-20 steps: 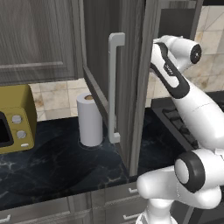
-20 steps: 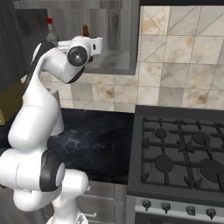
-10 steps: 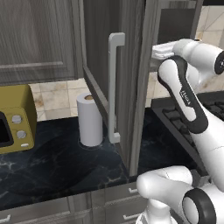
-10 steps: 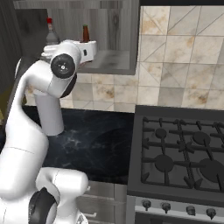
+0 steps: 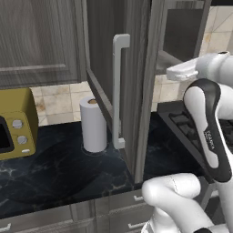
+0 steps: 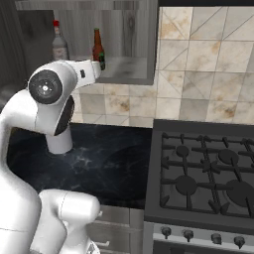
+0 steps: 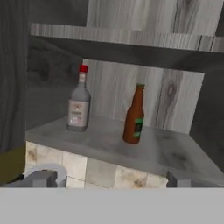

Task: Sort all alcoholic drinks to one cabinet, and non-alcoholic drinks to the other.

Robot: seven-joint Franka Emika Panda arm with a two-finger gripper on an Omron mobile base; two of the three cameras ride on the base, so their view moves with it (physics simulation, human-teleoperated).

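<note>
Hand view, cabinet shelf (image 7: 166, 151), read left to right. Item one: clear-grey bottle (image 7: 79, 100) with red cap and pale label, upright at nine o'clock on the shelf, near its front edge. Item two: brown bottle (image 7: 134, 116) with green label patch, upright at about the centre, well apart from the first, nothing between them. My gripper (image 7: 109, 178) is released, its tips spread wide at seven and five o'clock, below the shelf's front edge and holding nothing.

Right base view: both bottles stand on the open cabinet shelf at eleven o'clock, above the tiled wall; stove (image 6: 203, 171) at four o'clock.

Left base view: yellow microwave (image 5: 13, 123) at nine o'clock on the dark worktop (image 5: 59, 168), paper towel roll (image 5: 93, 124) beside the open cabinet door (image 5: 120, 82).
</note>
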